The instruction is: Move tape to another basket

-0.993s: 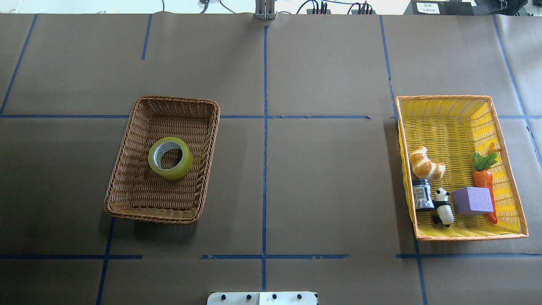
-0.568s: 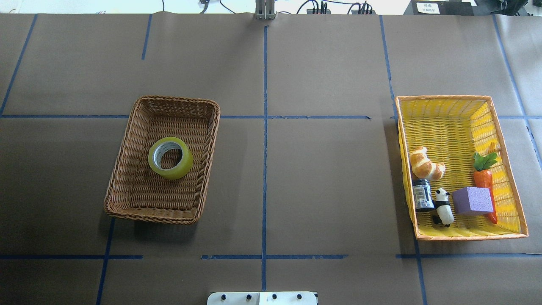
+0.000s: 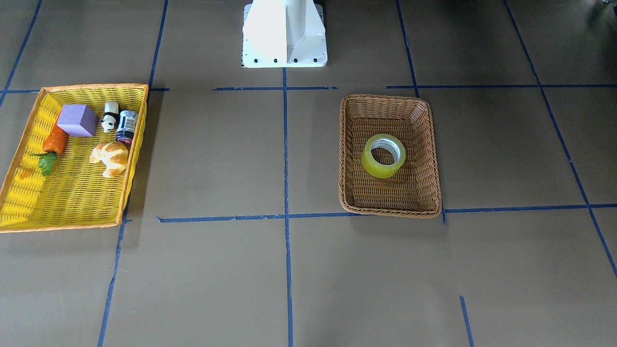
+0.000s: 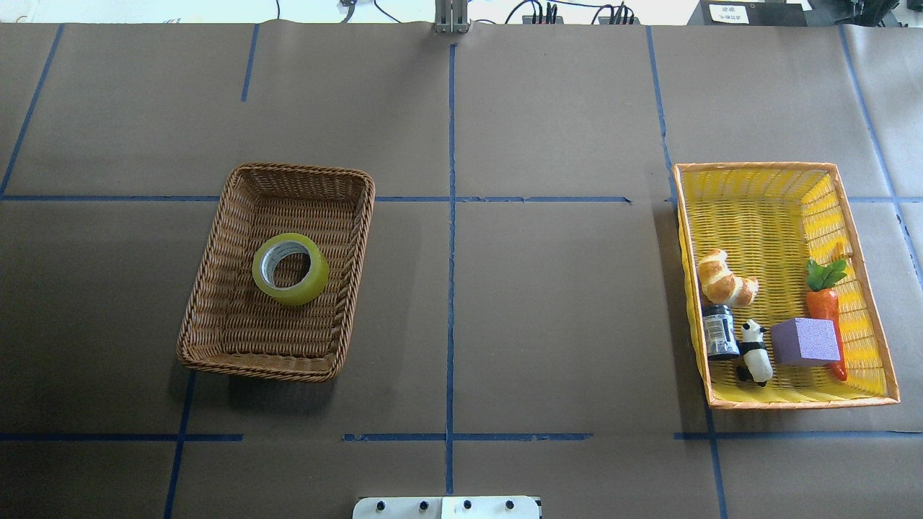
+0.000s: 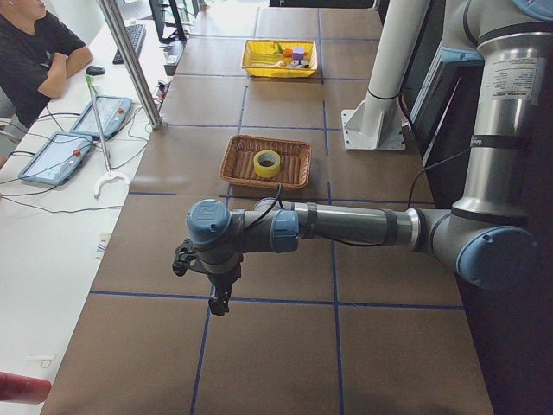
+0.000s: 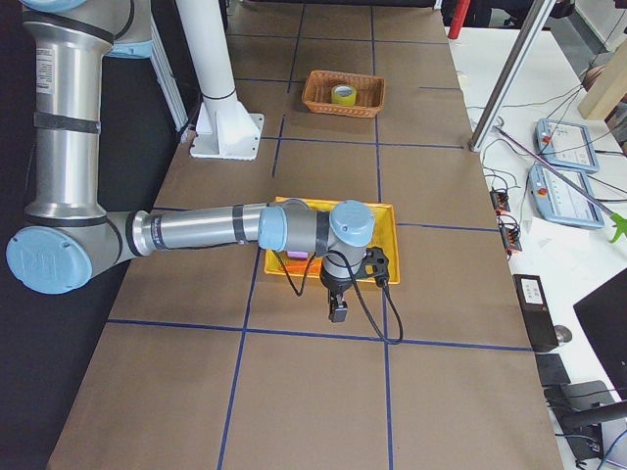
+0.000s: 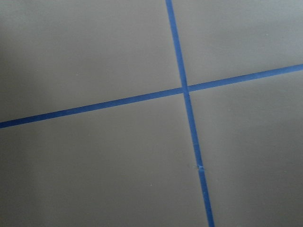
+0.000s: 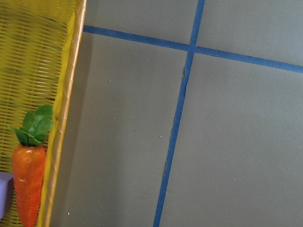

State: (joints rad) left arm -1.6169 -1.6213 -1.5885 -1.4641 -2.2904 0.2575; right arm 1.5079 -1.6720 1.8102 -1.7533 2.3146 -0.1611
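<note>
The tape (image 4: 308, 286), a yellow roll with a white-grey core, lies flat in the middle of the brown wicker basket (image 4: 209, 288) on the table's left half. It also shows in the front view (image 3: 381, 167) inside that basket (image 3: 349, 144). Neither gripper shows in the overhead or front view. My left gripper (image 5: 216, 298) hangs over bare table far from the basket, seen only in the exterior left view. My right gripper (image 6: 338, 311) hangs just beside the yellow tray basket (image 6: 387, 245). I cannot tell if either is open or shut.
The yellow, orange-rimmed tray basket (image 4: 757, 209) on the right holds a croissant (image 4: 725, 280), a dark jar (image 4: 719, 331), a toy panda (image 4: 753, 351), a purple block (image 4: 805, 341) and a carrot (image 4: 824, 306). Blue tape lines cross the brown table. An operator (image 5: 34, 52) sits at the far side.
</note>
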